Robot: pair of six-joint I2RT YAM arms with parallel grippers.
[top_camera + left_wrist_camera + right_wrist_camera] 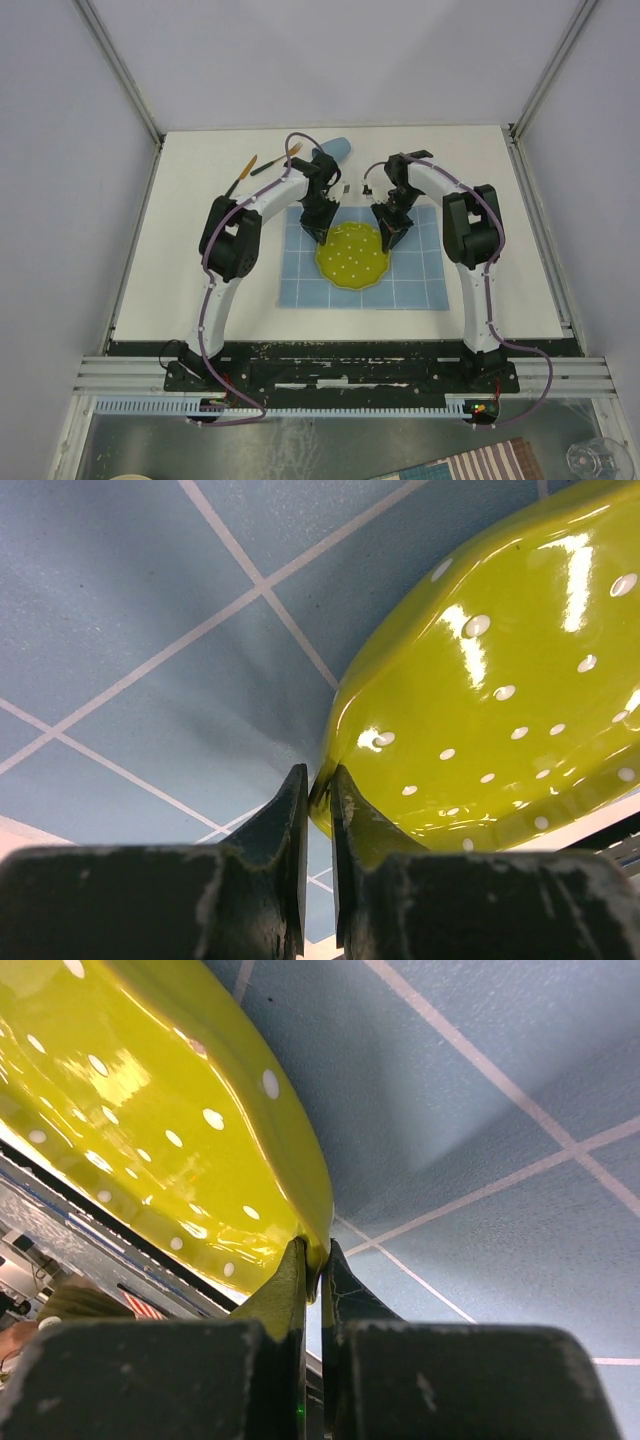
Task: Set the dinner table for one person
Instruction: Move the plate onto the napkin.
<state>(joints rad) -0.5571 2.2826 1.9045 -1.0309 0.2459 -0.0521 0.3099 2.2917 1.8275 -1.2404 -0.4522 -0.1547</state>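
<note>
We are partway through the setting. The dinner table spreads white under everything, and a light-blue grid placemat lies on it just ahead of the 2 arms. The yellow-green plate, speckled with white dots, sits at the middle of that placemat.

Both arms are on the plate. The left gripper is pinched tight on the plate's left rim, and the right gripper is clamped the same way on the opposite rim, each with the edge caught between its fingertips. From these views we cannot tell whether the plate rests flat on the cloth or hangs just above it.

We judge the plate step nearly done: what it lacks is for the 2 grips to let go. The rest is not yet placed. A blue cup lies on its side near the far edge of the table, well apart from the placemat. A fork and a second utensil, both with orange ends, lie off the cloth at the far left.
</note>
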